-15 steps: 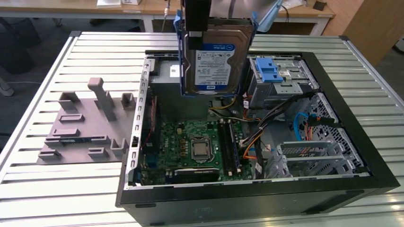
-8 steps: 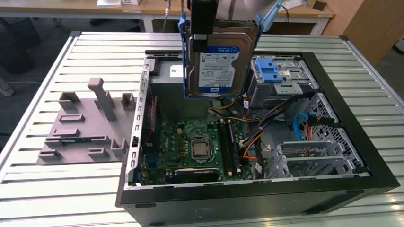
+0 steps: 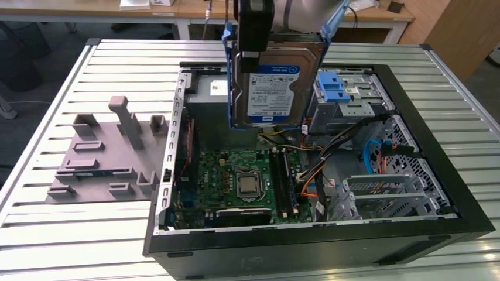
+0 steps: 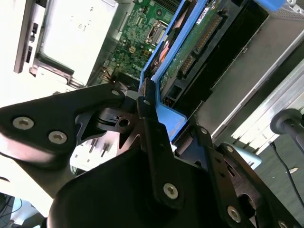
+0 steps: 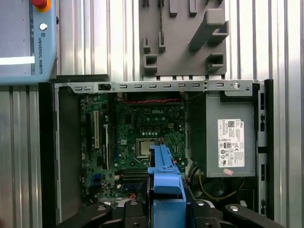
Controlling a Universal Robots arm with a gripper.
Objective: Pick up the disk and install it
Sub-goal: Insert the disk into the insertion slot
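Observation:
The disk [image 3: 273,93], a silver hard drive with a white-and-blue label and a blue bracket along its edges, hangs upright above the open computer case [image 3: 312,243] in the exterior view. My gripper [image 3: 262,55] is shut on its upper end. In the second wrist view the black fingers [image 4: 148,118] clamp the blue bracket [image 4: 167,118], and the disk's green circuit board [image 4: 190,52] faces the camera. The first wrist view looks down past the gripper [image 5: 164,211] and the bracket [image 5: 164,175] onto the motherboard [image 5: 142,137].
A silver drive cage with a blue latch [image 3: 343,91] sits in the case at the exterior view's right of the disk. The grey power supply [image 5: 228,137] and loose cables [image 3: 312,170] are also inside. A grey fixture plate [image 3: 102,155] lies beside the case on the slatted table [image 3: 70,234].

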